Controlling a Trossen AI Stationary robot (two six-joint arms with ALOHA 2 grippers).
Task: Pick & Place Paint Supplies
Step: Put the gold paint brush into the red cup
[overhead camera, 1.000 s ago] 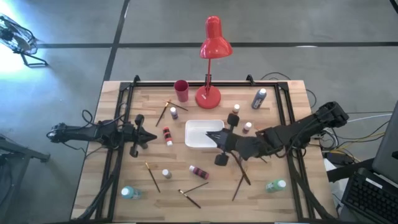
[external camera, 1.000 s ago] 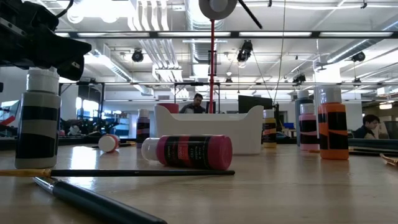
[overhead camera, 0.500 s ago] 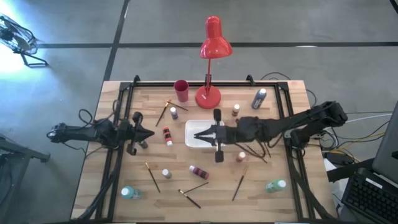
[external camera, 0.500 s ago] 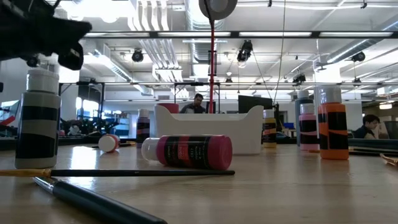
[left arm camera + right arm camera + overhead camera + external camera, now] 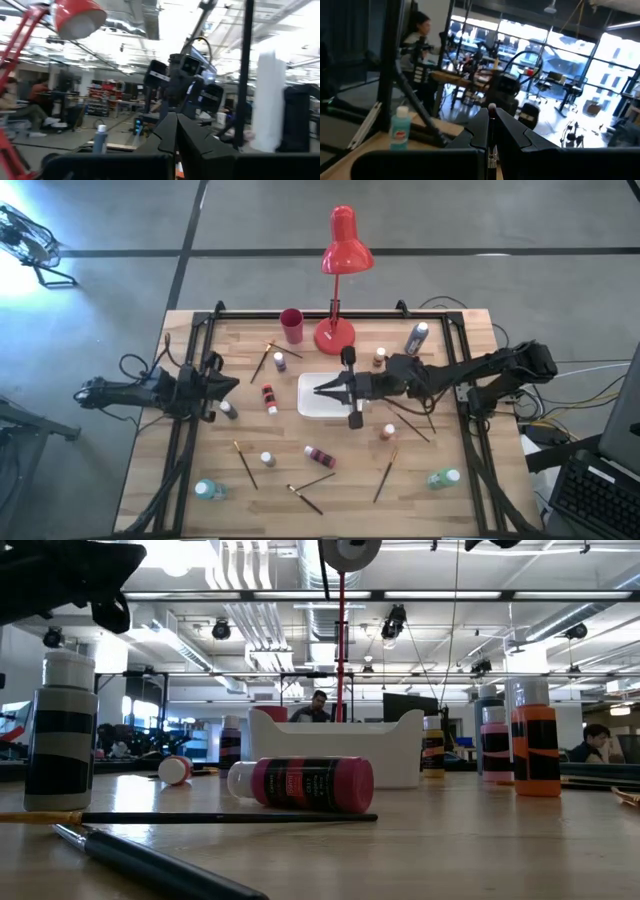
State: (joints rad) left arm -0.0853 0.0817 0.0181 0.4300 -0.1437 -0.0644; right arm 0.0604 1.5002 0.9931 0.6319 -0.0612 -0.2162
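Your right gripper (image 5: 322,390) hangs over the white tray (image 5: 312,406) at the middle of the wooden table (image 5: 450,450), its jaws pressed together on a thin brush (image 5: 491,145) whose tip shows between the fingers in the right wrist view. Your left gripper (image 5: 232,383) waits at the table's left edge with its jaws together and nothing between them, a pale-capped bottle (image 5: 229,410) just beside it. Open room is mostly along the near half of the table, though it is dotted with supplies: a dark red bottle (image 5: 320,455) lies on its side near the centre, a white-capped bottle (image 5: 267,459) stands to its left, 2 teal bottles sit at the near left corner (image 5: 206,490) and near the right rail (image 5: 443,477), and brushes (image 5: 305,498) lie scattered between them. Behind the tray stand the red lamp (image 5: 340,270) and red cup (image 5: 291,326), with a purple bottle (image 5: 279,362) and a blue bottle (image 5: 416,338) to either side. A red bottle (image 5: 268,397) lies between the left gripper and the tray. From the overhead view you cannot tell what, if anything, lies in the tray beneath the gripper. The low view shows a lit workshop beyond the table, with a person (image 5: 318,706) seated behind the tray.
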